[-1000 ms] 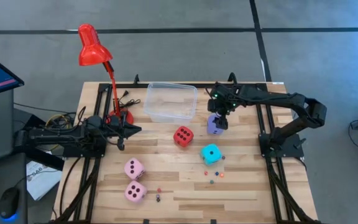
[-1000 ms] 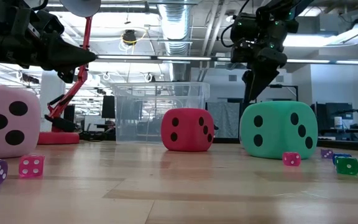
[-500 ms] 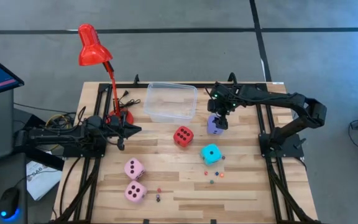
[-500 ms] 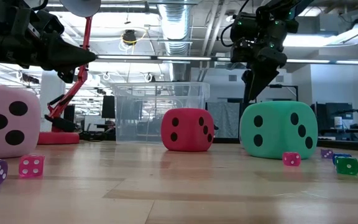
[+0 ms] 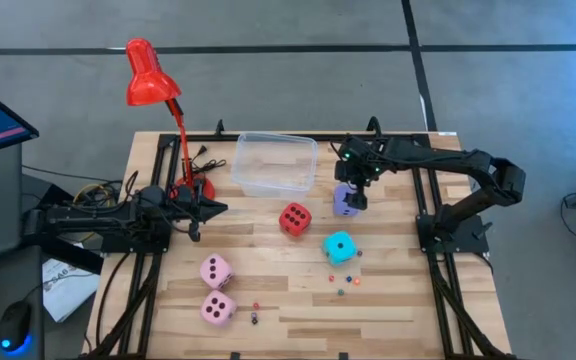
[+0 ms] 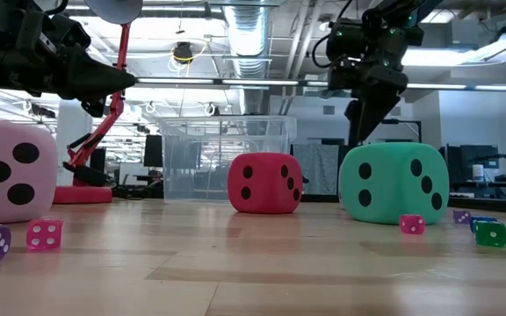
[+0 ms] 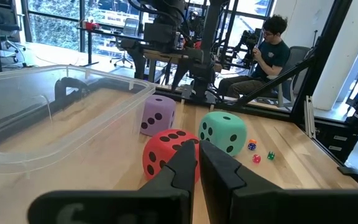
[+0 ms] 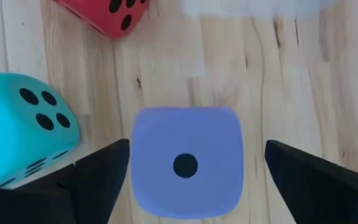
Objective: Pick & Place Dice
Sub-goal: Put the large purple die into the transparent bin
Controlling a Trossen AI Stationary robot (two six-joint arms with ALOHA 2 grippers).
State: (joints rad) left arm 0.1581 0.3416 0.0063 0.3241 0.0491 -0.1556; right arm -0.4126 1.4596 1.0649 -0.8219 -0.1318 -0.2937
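The lavender die rests on the table with its one-pip face up, right of the clear container. My right gripper hangs open over it, pointing steeply down, one finger on either side of the die; I see no plain touch. The red die and the cyan die sit near the table's middle. Two pink dice lie toward the near left. My left gripper waits shut and level at the left, by the lamp's base. In the low view the cyan die hides the lavender one.
A red desk lamp stands at the far left with its cable on the table. Several tiny coloured dice are scattered near the cyan die and at the near edge. In the left wrist view a person sits beyond the table.
My right gripper has opened wider above the lavender die, staying in place. The die has not moved.
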